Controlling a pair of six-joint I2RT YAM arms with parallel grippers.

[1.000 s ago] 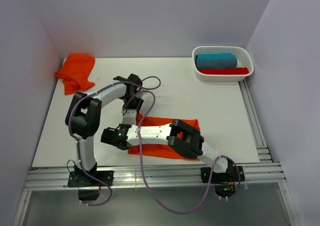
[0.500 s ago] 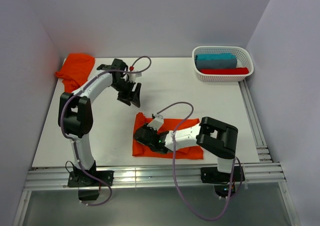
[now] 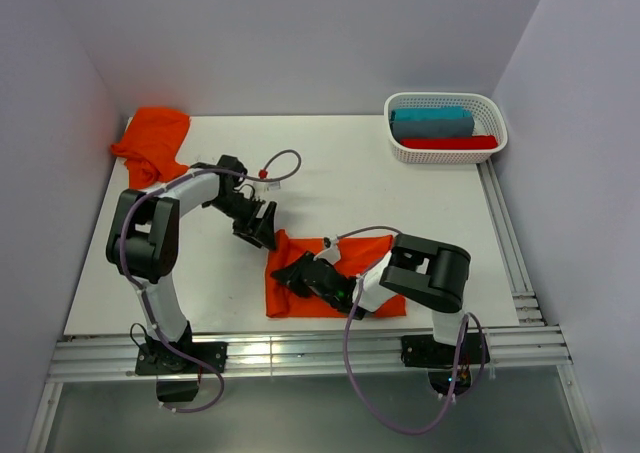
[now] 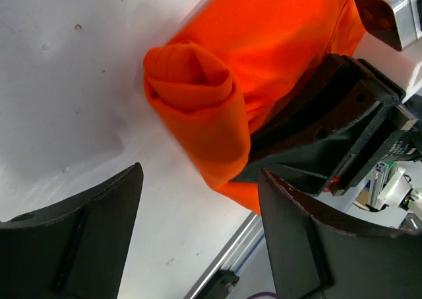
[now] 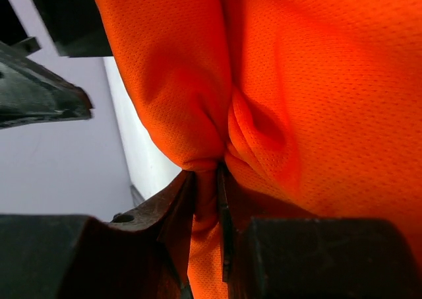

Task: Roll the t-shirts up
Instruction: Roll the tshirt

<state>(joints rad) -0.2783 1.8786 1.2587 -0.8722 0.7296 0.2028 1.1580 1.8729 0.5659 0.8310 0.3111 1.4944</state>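
Shirt (image 3: pixel 285 300) lies near centre, left end partly rolled; right gripper (image 3: pixel 297 276) pinches a fold there. Left gripper (image 3: pixel 262 228) hovers just beyond, jaws wide, empty. Best: left takes the roll end too, both turn evenly. Second shirt (image 3: pixel 155 138) heaped far left.

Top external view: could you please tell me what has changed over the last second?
The left end effector opened, lifted away, then came back open to the far-left corner of the t-shirt. The right end effector turned at the left edge and pinches a fold. The second t-shirt and basket stayed put.
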